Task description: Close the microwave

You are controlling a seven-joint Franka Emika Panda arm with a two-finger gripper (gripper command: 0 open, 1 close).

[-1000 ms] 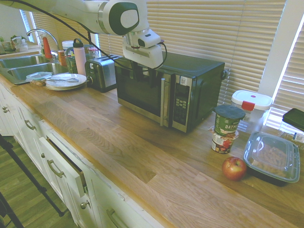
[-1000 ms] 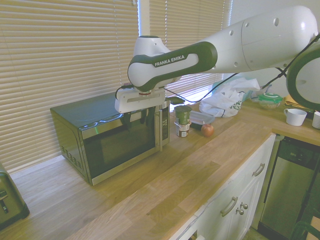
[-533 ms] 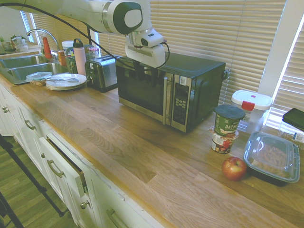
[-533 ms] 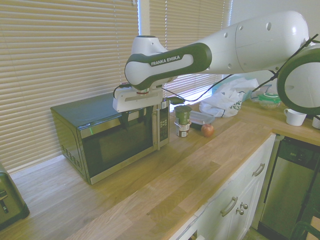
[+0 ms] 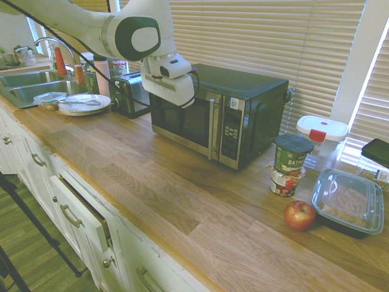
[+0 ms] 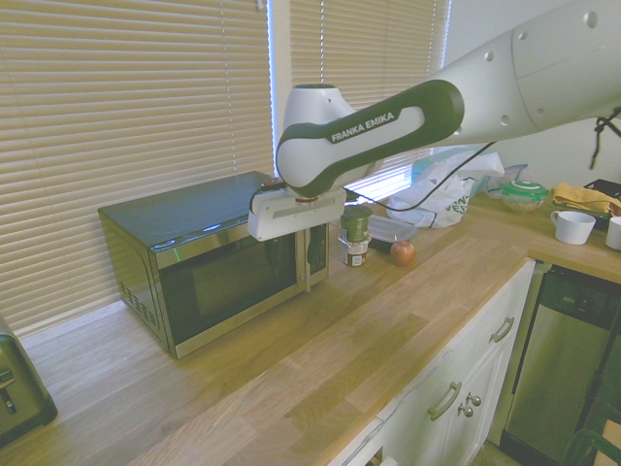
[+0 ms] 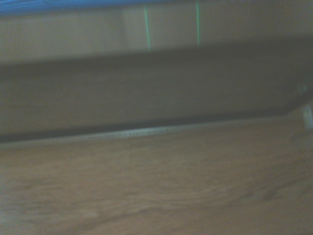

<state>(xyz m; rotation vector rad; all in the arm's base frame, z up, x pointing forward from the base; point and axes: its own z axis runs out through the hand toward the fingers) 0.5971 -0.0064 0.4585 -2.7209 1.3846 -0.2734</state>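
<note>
1. Look for the microwave (image 5: 255, 87) in the upper middle of the first exterior view, door (image 5: 182, 125) seemingly flush.
2. Probably heavy and rigid, with slick glass; if needing another push, press near the bar handle (image 5: 213, 131), gently.
3. Facing lower left there; long axis from upper left to lower right.
4. Gripper is open, beside the door's upper part.
</note>
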